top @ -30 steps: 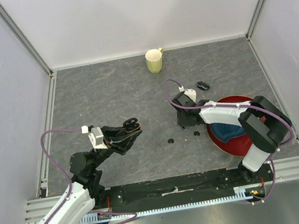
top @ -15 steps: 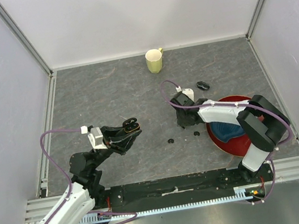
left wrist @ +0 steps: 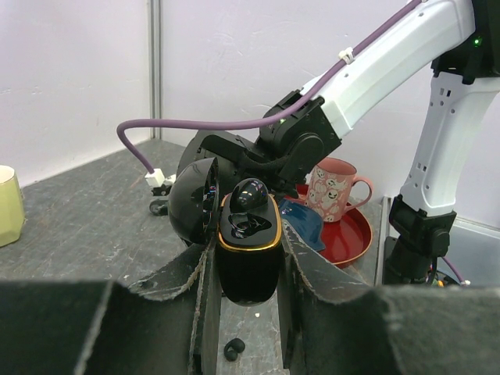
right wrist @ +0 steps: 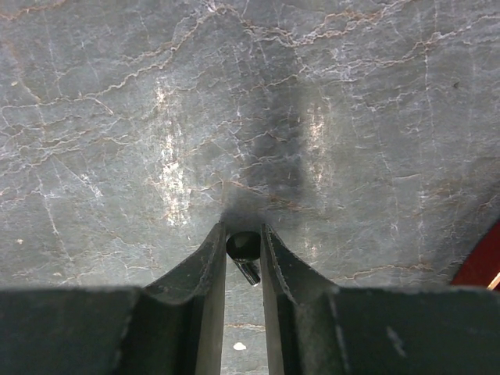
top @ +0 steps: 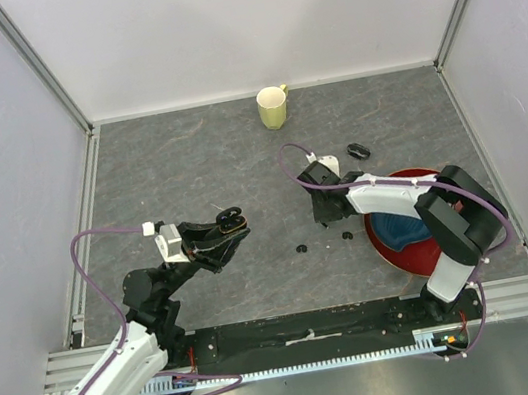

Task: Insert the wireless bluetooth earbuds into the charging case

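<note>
My left gripper (top: 231, 222) is shut on the charging case (left wrist: 248, 269), a glossy black pod with a gold rim, held above the table with its lid (left wrist: 194, 201) open. One black piece sits in the case's far slot; the near slot looks empty. My right gripper (top: 326, 215) points down at the table, shut on a small black earbud (right wrist: 244, 248). Two more earbuds lie on the table in the top view (top: 302, 249) (top: 347, 235). One earbud (left wrist: 231, 348) shows below the case. Another black piece (top: 359, 151) lies farther back.
A yellow-green mug (top: 273, 107) stands at the back centre. A red plate (top: 387, 256) with a blue cloth (top: 402, 231) lies at the right under my right arm; a pink mug (left wrist: 336, 187) stands on it. Walls and rails enclose the table.
My right gripper has turned slightly in place. My left gripper with the case has hardly moved.
</note>
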`<state>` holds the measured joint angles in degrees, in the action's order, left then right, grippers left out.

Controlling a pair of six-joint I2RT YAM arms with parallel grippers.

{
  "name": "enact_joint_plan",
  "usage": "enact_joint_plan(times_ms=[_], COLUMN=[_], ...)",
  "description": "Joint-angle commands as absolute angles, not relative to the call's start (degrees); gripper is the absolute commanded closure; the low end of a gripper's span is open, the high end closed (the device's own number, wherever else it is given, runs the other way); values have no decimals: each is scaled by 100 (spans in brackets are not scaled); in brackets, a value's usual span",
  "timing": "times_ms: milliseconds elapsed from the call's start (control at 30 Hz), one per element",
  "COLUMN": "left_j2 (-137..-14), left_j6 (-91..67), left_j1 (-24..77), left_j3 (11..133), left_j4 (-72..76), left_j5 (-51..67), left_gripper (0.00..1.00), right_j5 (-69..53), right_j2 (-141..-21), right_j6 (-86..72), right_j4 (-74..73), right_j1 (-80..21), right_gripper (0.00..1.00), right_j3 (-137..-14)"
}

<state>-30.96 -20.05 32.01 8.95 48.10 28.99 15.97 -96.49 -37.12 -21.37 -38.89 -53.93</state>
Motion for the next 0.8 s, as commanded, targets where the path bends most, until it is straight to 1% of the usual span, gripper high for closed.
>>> enact_joint_plan(times_ms=[0,133,233,267,300,367,433,500,633,767], left_j2=[-3006,-2945,-2944,-2944,-2936,-2927,-2900,-2874,-2821,-2812], left_j6=[-1863,-1854,-1846,-1854,-1854,-1854,-1854,-1863,-1863,-1846], left_j1=[3199,3199,3208,3199,3199,3199,3199,3199,3199,3199], left_j3=[879,879,879,879,879,879,879,861,844,844], left_j4=[4896,4834,4825,4816,4825,4825,4816,4808,4773,4764], left_j5=[2769,2716,2716,2725,2716,2716,2716,2707,2698,2681], left_gripper=[98,98,98,98,98,98,98,98,98,98], right_j5=[1774,1741,1749,1758,1758,1644,1565,1582,1687,1872], right_j2=[-9748,-9598,-9554,-9545,-9536,-9580,-9624,-9659,-9589,-9527], right_j6=[-4191,-5051,-5361,-5570,-5624,-5782,-5792,-5748,-5546,-5028], right_j4=[-2496,-2374,-2233,-2215,-2189,-2084,-2031,-2039,-2048,-2223], right_j1=[-3876,-3876,-3867,-3885,-3876,-3885,-3876,-3885,-3885,-3885], right_gripper=[75,75,74,73,68,64,59,57,56,56], right_j3=[-5160,-4914,-4773,-4720,-4694,-4623,-4614,-4632,-4623,-4746])
